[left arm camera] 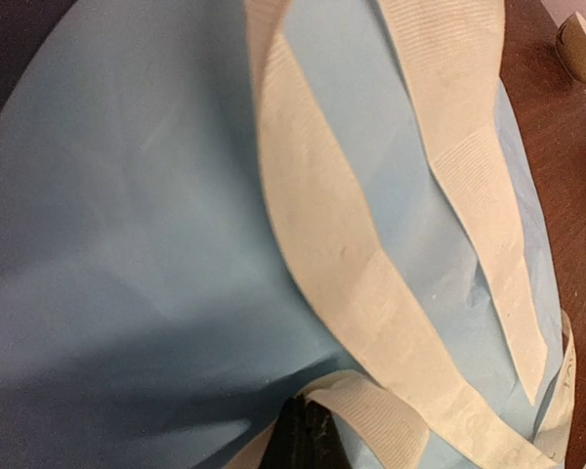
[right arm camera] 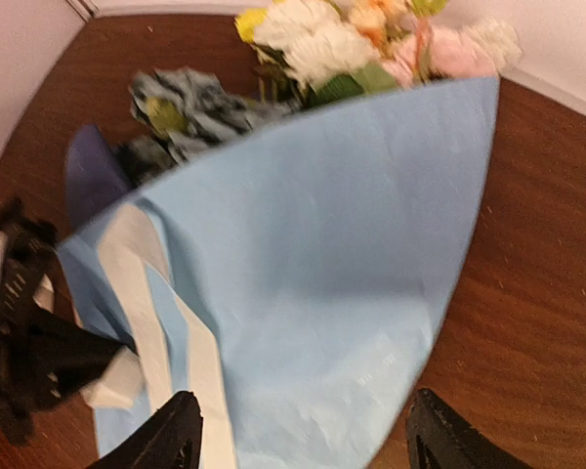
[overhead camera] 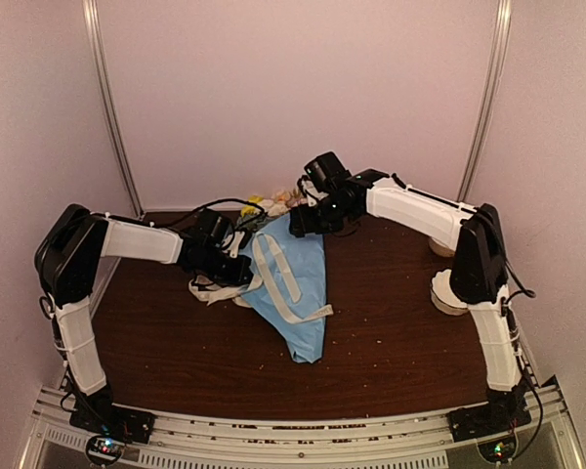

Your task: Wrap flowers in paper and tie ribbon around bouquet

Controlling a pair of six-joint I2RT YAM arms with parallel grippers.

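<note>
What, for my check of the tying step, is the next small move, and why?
Probably lower the open right gripper onto a free strand of the ribbon atop the bouquet: it lies loose and untied, while the shut left gripper pinches one part.

Light-blue bouquet (overhead camera: 301, 293) lies flat, cream ribbon (overhead camera: 278, 271) draped across it.

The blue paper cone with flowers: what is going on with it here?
A bouquet is being finished. The flowers are already wrapped in the paper, and the ribbon lies loosely across it, not yet tied. The left pincer is shut on the ribbon; the right pincer hangs open above the bouquet.
</note>
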